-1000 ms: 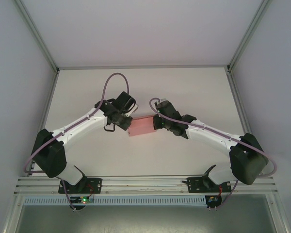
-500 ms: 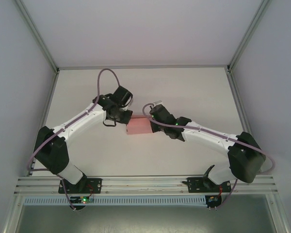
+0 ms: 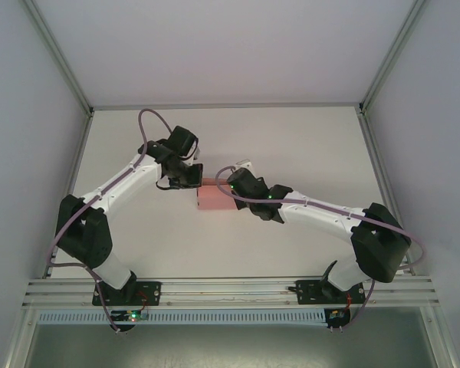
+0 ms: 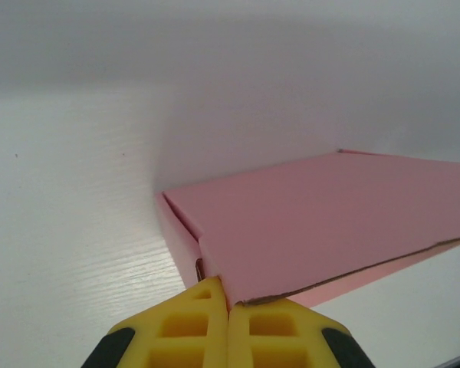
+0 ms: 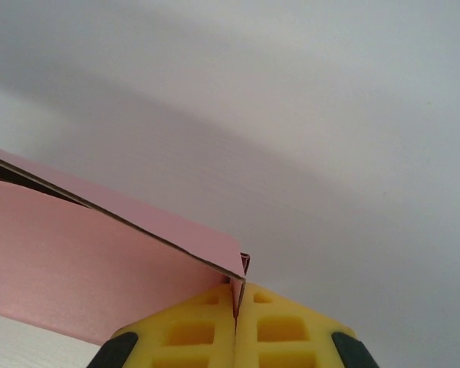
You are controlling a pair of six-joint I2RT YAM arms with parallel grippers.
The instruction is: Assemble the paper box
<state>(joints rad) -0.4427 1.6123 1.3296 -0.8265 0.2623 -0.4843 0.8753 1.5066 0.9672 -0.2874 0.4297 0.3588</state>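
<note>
Both ends of the pink box are pinched. The left gripper clamps one end, the right gripper the other.

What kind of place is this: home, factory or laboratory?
Probably a robot laboratory cell: a white table, plain walls around it, two arms bolted to a metal rail, and a pink paper box held by the left gripper and right gripper.

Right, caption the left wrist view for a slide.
Left gripper shut on a corner of the pink paper box.
</note>
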